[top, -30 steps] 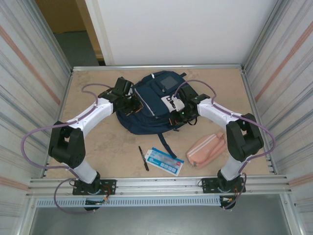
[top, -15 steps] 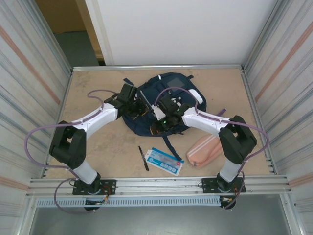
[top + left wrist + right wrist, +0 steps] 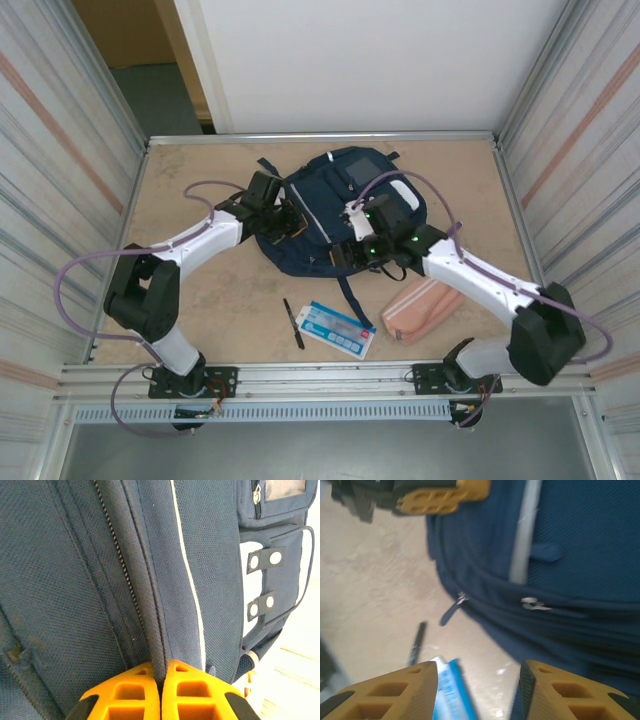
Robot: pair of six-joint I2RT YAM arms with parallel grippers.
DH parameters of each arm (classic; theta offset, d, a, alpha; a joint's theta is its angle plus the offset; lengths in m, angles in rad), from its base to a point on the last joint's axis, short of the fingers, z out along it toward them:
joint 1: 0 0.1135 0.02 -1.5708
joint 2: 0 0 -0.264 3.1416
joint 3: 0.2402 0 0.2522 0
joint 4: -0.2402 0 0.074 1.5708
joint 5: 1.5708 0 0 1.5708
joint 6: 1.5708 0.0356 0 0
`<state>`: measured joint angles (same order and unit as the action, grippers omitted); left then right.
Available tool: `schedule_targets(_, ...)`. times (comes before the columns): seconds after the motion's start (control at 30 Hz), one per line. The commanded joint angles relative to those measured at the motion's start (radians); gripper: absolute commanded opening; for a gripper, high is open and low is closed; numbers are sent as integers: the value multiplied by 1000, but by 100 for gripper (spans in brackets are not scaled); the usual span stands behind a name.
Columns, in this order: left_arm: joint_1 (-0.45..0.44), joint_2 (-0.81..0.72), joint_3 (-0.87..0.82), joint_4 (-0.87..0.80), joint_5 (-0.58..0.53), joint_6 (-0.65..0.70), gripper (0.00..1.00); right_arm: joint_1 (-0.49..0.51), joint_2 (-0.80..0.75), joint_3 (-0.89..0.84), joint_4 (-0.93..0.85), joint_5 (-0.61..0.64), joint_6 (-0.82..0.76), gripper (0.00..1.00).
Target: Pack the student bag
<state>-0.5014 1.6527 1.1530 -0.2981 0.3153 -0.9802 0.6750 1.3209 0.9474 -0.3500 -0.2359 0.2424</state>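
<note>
Holding state, left pincer (image 3: 161, 680): clamped on a raised ridge of navy fabric beside a zipper line. The two orange fingers meet with only that ridge between them.
Location, left pincer: on the left flank of the student bag (image 3: 335, 195), with its arm reaching in from the near left.
State, right pincer (image 3: 477, 680): fingers moderately apart with nothing between them. The wrist view is blurred, so contact with the fabric cannot be determined.
Location, right pincer: over the near edge of the bag, right of the left pincer, with its arm reaching in from the near right.
Student bag, position: lying flat on the surface (image 3: 200, 290), in the middle of the far half, with front pockets and white patches facing up.
Student bag, detail: a thin white stripe runs along the front panel. A metal zipper pull (image 3: 535, 602) sits on the seam close to the near edge. A dark strap (image 3: 347, 292) trails toward the near side.
Pen (image 3: 293, 323): black, lying on the surface on the near side of the bag, apart from it.
Printed card (image 3: 338, 329): blue and white, lying flat just right of the pen.
Pencil pouch (image 3: 422, 308): pink, at the near right of the bag and right of the card. The right forearm passes over its far edge in the top view.
</note>
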Motion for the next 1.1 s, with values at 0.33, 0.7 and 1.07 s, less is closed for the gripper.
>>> schedule_targets(0.33, -25, -50, 38, -50, 139, 30, 0, 119, 93, -181, 426, 181, -905, 54)
schedule_targets(0.7, -37, -60, 72, -100, 154, 53, 0, 91, 212, -106, 483, 234, -1040, 53)
schedule_targets(1.07, -25, -70, 55, -126, 160, 88, 0, 117, 121, -170, 581, 164, -1040, 38)
